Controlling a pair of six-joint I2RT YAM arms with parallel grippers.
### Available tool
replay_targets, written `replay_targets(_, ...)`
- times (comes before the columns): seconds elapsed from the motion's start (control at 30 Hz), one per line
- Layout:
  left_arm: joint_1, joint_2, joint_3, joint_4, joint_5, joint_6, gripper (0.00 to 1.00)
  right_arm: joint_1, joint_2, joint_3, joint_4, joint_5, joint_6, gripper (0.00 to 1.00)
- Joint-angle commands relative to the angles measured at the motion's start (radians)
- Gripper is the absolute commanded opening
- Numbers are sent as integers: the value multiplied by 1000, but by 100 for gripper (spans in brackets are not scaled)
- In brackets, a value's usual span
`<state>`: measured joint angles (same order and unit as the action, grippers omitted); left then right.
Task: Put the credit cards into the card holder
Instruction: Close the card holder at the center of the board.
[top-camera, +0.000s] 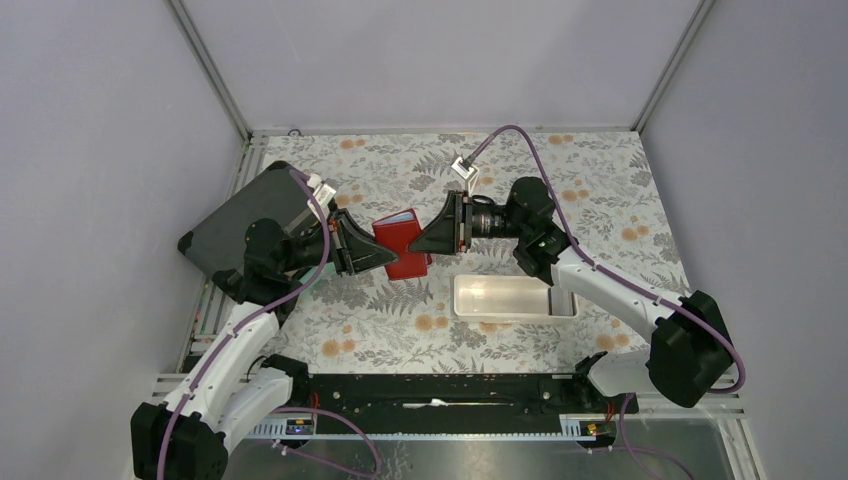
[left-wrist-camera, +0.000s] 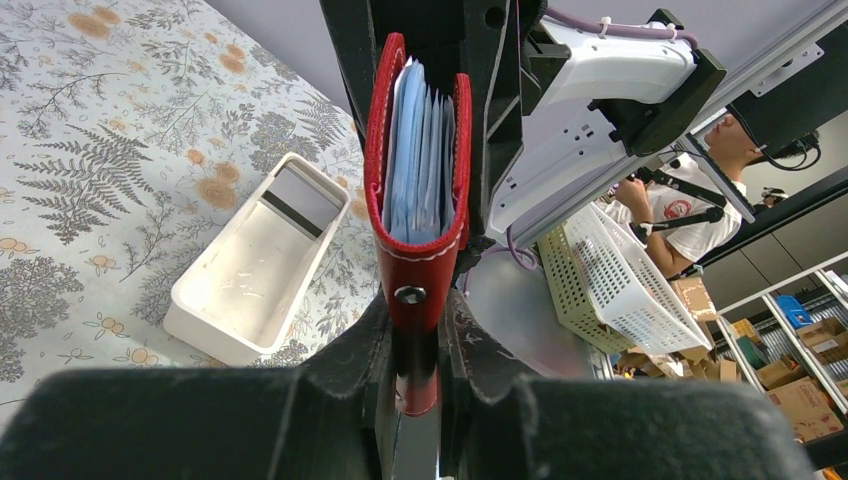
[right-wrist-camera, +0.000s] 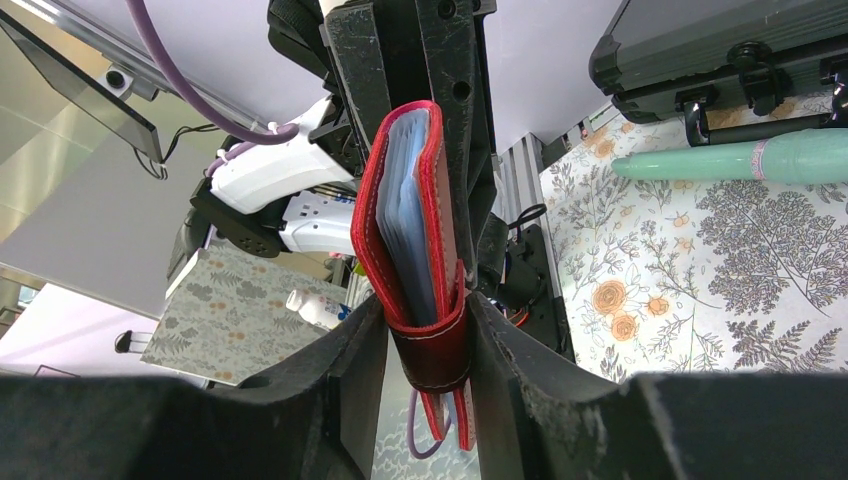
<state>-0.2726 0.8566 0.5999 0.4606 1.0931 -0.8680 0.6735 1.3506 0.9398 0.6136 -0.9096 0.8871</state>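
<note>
Gripping the card holder by its snap tab in the left gripper, narrowly clamped, straight ahead of the fingers and crosswise to the line toward the right gripper. Pinched there too at the opposite, strap end, at a middling gap, seemingly in contact on both red faces. Equally near either arm, aloft between them. Tucked between the covers: light blue clear plastic card sleeves, edge-on. Cannot make out any yellow-brown card or a loose card elsewhere.
</note>
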Motion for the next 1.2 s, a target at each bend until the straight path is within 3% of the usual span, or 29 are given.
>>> replay_targets(0.0,8,-6,38,35,-30,19,0,15,-20,51,26,-30,-3,40)
replay_targets(1.17,16,10,35,-2,-69,30,0,80,38,54,-27,30,-69,34)
